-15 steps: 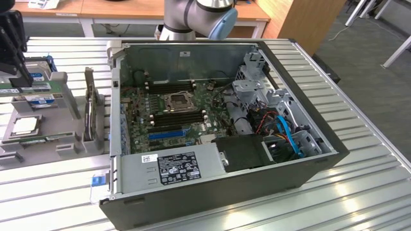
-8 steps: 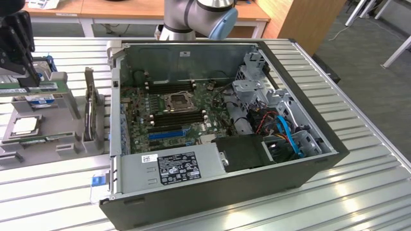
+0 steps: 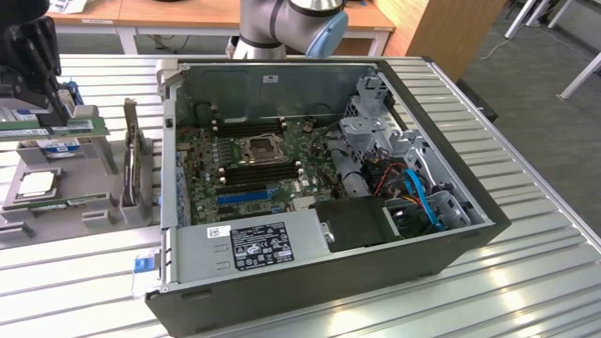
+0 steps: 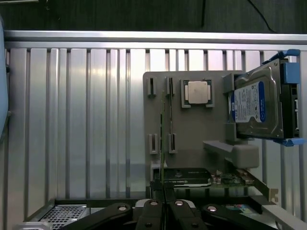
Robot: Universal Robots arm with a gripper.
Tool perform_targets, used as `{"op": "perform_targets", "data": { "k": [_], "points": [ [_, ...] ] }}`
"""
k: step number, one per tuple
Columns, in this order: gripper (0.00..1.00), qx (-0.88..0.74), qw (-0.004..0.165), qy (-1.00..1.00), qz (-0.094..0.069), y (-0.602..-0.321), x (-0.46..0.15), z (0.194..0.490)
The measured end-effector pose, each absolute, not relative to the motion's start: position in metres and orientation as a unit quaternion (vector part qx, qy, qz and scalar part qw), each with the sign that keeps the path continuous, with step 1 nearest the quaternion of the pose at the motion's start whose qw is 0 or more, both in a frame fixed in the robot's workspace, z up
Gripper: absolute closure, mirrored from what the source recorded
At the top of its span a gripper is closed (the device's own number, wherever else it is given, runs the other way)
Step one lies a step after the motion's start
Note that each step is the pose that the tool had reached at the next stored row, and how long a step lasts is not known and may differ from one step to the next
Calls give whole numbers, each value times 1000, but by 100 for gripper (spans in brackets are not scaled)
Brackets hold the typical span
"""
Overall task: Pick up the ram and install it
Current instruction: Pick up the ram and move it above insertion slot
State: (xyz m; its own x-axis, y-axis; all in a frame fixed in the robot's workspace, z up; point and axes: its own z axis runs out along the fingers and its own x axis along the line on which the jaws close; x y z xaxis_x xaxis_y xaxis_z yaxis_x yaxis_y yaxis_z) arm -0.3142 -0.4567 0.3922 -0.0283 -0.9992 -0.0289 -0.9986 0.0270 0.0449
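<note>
In the exterior view, the black gripper point(image 3: 42, 116) is seen at about ten o'clock, hanging over a grey parts holder point(image 3: 28, 211). Its fingers are drawn narrow and closed on the ram point(image 3: 52, 129), a thin green stick with a pale label, which is held level just beneath them. Whether the stick is clear of the holder cannot be told.

In the wrist view the ram is seen edge-on as a fine line caught between the fingertips point(image 4: 154, 211). It runs over the holder's upright slot stands, beside a square processor chip point(image 4: 197, 92). A hard drive point(image 4: 254, 108) with a blue label is propped at the holder's edge.

Back in the exterior view, an upright expansion card point(image 3: 131, 155) stands at nine o'clock between the holder and the open computer case point(image 3: 488, 218). The motherboard point(image 3: 249, 165) is laid bare at the centre, with long black memory slots point(image 3: 253, 174) on it. A grey power supply point(image 3: 253, 243) is set at six o'clock. The robot arm point(image 3: 291, 24) rises at twelve o'clock. Everything rests on a slatted metal table point(image 3: 535, 282).
</note>
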Motion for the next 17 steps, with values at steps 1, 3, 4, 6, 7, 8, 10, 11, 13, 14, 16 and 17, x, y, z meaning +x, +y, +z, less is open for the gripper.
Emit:
{"op": "perform_targets", "data": {
  "k": [1, 3, 4, 6, 7, 8, 10, 11, 13, 14, 16, 17],
  "points": [
    [88, 697, 5, -717, -26, -457, -313, 392],
    [88, 697, 5, -717, -26, -457, -309, 392],
    [88, 697, 5, -717, -26, -457, -307, 392],
    [88, 697, 5, -717, -26, -457, -304, 392],
    [88, 697, 5, -717, -26, -457, -302, 392],
    [88, 697, 5, -717, -26, -457, -300, 392],
    [88, 697, 5, -717, -26, -457, -296, 392],
    [88, 697, 5, -717, -26, -457, -294, 392],
    [88, 697, 5, -717, -26, -457, -290, 392],
    [88, 697, 5, -717, -26, -457, -288, 392],
    [88, 697, 5, -717, -26, -457, -284, 392],
    [88, 697, 5, -717, -26, -457, -282, 392]
  ]
}}
